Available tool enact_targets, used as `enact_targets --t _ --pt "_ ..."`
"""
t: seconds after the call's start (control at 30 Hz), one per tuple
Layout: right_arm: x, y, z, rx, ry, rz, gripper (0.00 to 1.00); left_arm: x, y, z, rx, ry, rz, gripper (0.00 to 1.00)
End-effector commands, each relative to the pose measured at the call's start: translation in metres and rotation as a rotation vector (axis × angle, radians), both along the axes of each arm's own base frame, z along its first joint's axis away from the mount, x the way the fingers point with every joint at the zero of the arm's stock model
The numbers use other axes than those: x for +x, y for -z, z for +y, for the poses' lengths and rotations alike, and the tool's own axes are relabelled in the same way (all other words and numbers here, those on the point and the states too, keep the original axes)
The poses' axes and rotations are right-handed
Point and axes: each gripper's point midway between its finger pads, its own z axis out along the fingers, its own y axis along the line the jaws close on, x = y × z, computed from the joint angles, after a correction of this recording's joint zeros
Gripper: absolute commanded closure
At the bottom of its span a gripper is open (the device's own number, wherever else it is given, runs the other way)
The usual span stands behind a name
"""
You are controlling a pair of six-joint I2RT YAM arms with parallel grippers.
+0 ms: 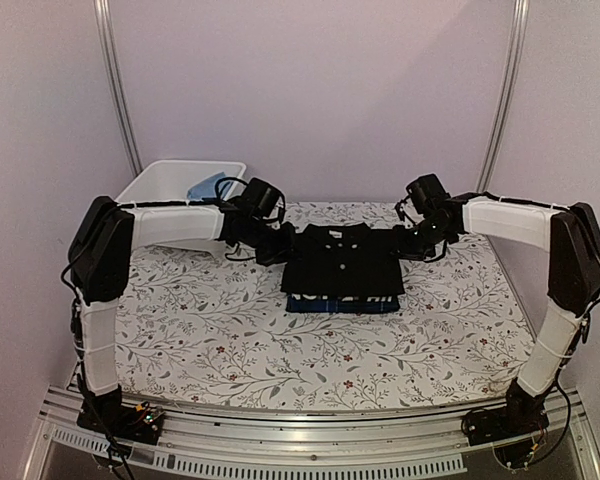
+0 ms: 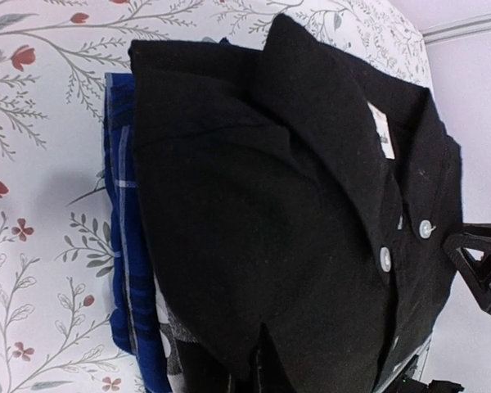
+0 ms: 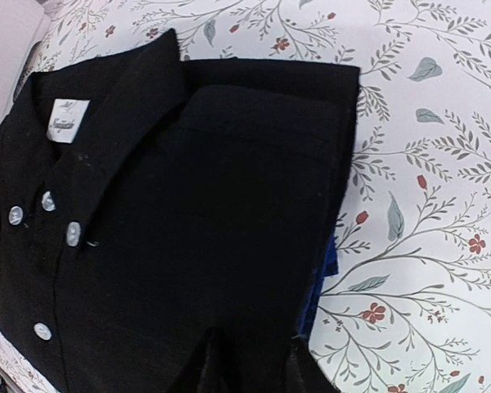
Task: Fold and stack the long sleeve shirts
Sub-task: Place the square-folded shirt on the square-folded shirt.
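Note:
A plain black collared shirt with small white buttons lies folded on top of a stack in the middle of the table. Under it a blue checked shirt sticks out at the near edge. In the left wrist view the black shirt covers the blue one, and a strip of dark cloth with white marks shows lower in the stack. My left gripper is at the shirt's left shoulder, fingers together on the black cloth. My right gripper is at the right shoulder, fingers apart over the black shirt.
A white bin stands at the back left behind the left arm, with something blue in it. The table has a flowered cloth. Metal frame posts rise at both back corners.

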Motion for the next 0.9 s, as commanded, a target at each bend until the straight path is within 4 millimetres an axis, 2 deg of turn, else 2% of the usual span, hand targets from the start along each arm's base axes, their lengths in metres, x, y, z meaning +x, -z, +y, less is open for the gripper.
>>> enact_targets --t 0.0,0.1,0.23,0.37,0.43,0.67,0.77,0.87 --pt "0.014 0.015 -0.029 -0.017 0.074 -0.004 0.66 0.004 0.024 0.011 0.075 -0.019 0.004 0.99" --pt "0.017 0.019 -0.03 -0.011 0.075 -0.003 0.57 0.003 0.032 0.018 0.106 -0.022 0.004 0.87" --pt "0.02 0.026 -0.029 -0.006 0.072 0.006 0.48 0.005 0.03 0.021 0.126 -0.022 -0.013 0.67" --pt "0.022 0.032 -0.034 -0.005 0.09 0.015 0.43 0.008 0.023 0.029 0.147 -0.034 -0.03 0.57" --pt "0.024 0.033 -0.043 -0.011 0.117 0.017 0.42 0.01 0.017 0.034 0.157 -0.041 -0.044 0.55" --pt "0.041 0.028 -0.073 -0.011 0.202 -0.006 0.41 0.009 -0.019 0.055 0.184 -0.072 -0.122 0.33" --pt "0.048 0.037 -0.08 -0.031 0.222 0.008 0.41 0.004 -0.033 0.062 0.186 -0.08 -0.151 0.28" --pt "0.049 0.052 -0.078 -0.037 0.219 0.04 0.41 -0.002 -0.046 0.068 0.177 -0.08 -0.171 0.25"
